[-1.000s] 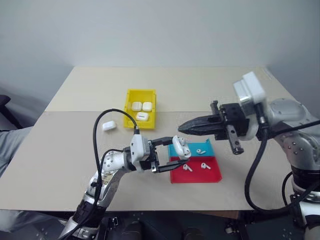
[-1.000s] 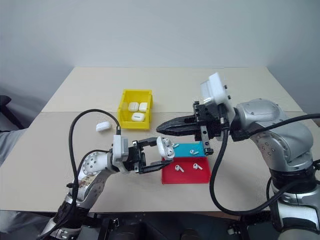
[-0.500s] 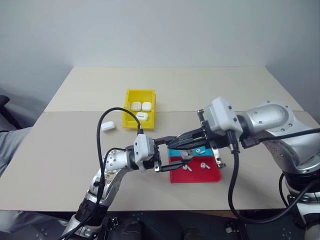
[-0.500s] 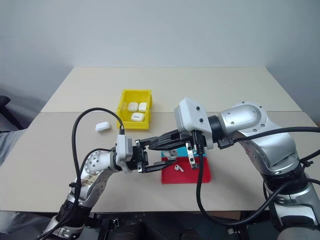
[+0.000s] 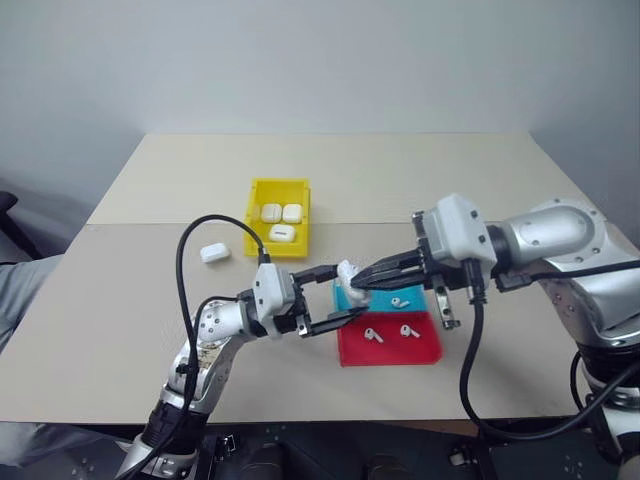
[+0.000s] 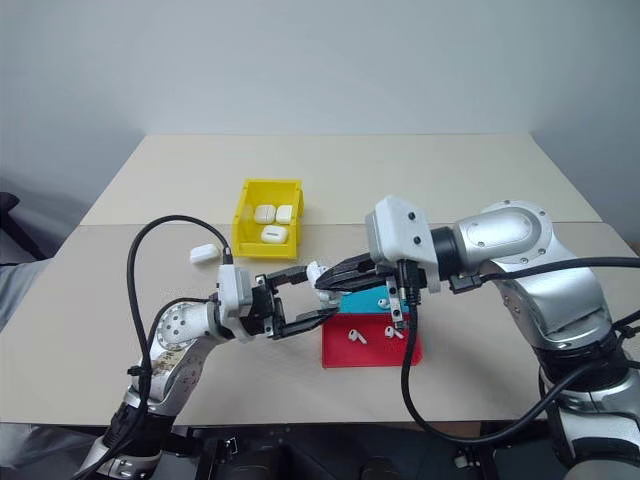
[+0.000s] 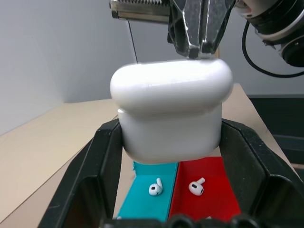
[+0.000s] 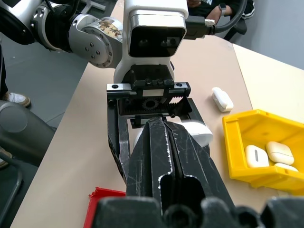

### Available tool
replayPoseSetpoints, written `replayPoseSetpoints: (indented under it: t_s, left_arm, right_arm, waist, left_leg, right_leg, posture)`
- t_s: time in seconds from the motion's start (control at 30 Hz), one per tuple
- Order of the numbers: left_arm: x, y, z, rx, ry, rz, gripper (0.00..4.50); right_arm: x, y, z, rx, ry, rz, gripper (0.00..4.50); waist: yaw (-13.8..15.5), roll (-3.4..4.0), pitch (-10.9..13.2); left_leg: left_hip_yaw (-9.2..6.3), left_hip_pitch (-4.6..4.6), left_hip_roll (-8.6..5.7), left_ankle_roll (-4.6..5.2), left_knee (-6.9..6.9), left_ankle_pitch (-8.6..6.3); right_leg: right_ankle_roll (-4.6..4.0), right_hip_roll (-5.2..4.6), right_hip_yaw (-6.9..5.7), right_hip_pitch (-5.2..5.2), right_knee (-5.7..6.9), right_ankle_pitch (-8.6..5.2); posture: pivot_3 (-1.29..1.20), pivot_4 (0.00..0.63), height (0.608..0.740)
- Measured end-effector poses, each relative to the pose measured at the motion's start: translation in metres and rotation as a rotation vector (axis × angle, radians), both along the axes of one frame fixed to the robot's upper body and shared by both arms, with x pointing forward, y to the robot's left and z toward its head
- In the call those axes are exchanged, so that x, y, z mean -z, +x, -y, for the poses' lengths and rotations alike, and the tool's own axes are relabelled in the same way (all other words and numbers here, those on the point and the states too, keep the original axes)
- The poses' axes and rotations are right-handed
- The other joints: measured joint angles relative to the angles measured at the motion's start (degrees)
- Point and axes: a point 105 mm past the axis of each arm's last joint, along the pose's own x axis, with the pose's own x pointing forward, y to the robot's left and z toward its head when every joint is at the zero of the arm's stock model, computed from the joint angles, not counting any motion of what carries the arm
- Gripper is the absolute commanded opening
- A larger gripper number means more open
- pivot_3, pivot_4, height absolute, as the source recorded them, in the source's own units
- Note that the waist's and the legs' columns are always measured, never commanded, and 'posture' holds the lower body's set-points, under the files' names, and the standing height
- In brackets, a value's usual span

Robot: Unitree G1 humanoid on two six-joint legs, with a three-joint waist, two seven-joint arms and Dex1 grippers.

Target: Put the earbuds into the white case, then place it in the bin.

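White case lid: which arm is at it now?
Right, most likely. The left pincer is clamped on the white case, lid open, holding it above the red-and-blue tray. The right pincer is shut, its tip already at the lid. Earbuds lie on the tray.

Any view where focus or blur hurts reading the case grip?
Left wrist view: white case between the left gripper fingers looks soft-edged, while the earbuds on the tray read sharper. Right wrist view: shut right gripper dark and scuffed, hiding most of the case. Eye views: even light, faint shadows.
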Motion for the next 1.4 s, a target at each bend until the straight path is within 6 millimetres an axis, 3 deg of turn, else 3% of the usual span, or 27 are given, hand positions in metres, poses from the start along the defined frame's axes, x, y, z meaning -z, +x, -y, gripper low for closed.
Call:
replayPoseSetpoints:
  t_s: [0.2,0.4,0.7,1.13,1.27,1.4]
  left_arm:
    - [-0.006,0.0,-0.003,-0.015,-0.019,0.017,2.79]
    - [-0.001,0.0,-0.001,-0.013,0.02,0.023,2.79]
    - [-0.006,-0.003,0.009,0.016,0.01,0.053,2.79]
    - [0.001,-0.004,0.0,-0.001,0.023,0.025,2.79]
    - [0.0,-0.003,0.0,-0.006,0.012,0.025,2.79]
    - [-0.008,0.0,0.0,-0.021,-0.011,0.053,2.79]
  right_arm:
    - [-0.002,0.003,0.002,0.008,0.019,-0.01,0.02]
    - [-0.026,-0.003,-0.007,-0.048,0.126,0.029,0.02]
    - [-0.003,0.003,-0.03,-0.039,0.096,0.01,0.02]
    - [0.007,0.01,-0.013,0.027,0.008,0.064,0.02]
    - [0.005,0.012,-0.012,0.03,0.02,0.08,0.02]
    - [-0.01,0.017,-0.007,0.058,0.109,0.081,0.02]
  waist:
    - [-0.01,0.0,0.0]
    - [0.01,0.0,0.0]
    - [-0.05,0.0,0.0]
    - [-0.08,0.0,0.0]
    - [-0.02,0.0,0.0]
    - [-0.02,0.0,0.0]
  left_leg:
    - [0.0,0.01,0.0,0.0,0.0,0.0]
    - [0.0,0.0,0.0,0.0,0.0,0.0]
    - [0.0,0.0,0.0,0.0,0.0,0.0]
    - [0.0,0.01,0.0,0.0,-0.01,0.0]
    - [0.0,0.01,0.0,0.0,0.0,0.0]
    - [0.0,0.01,0.0,0.0,0.0,0.0]
  right_leg:
    - [0.0,0.0,0.0,0.0,-0.01,0.0]
    - [0.0,0.0,0.0,0.01,0.0,0.0]
    - [0.0,0.0,0.0,-0.01,0.01,0.0]
    - [0.0,0.0,0.0,-0.01,0.01,0.0]
    - [0.0,0.0,0.0,0.0,0.01,0.0]
    - [0.0,0.0,0.0,0.0,0.02,0.0]
  posture:
    - [0.0,0.15,0.74]
    - [0.0,0.15,0.74]
    - [0.0,0.15,0.74]
    - [0.0,0.15,0.74]
    - [0.0,0.15,0.74]
    - [0.0,0.15,0.74]
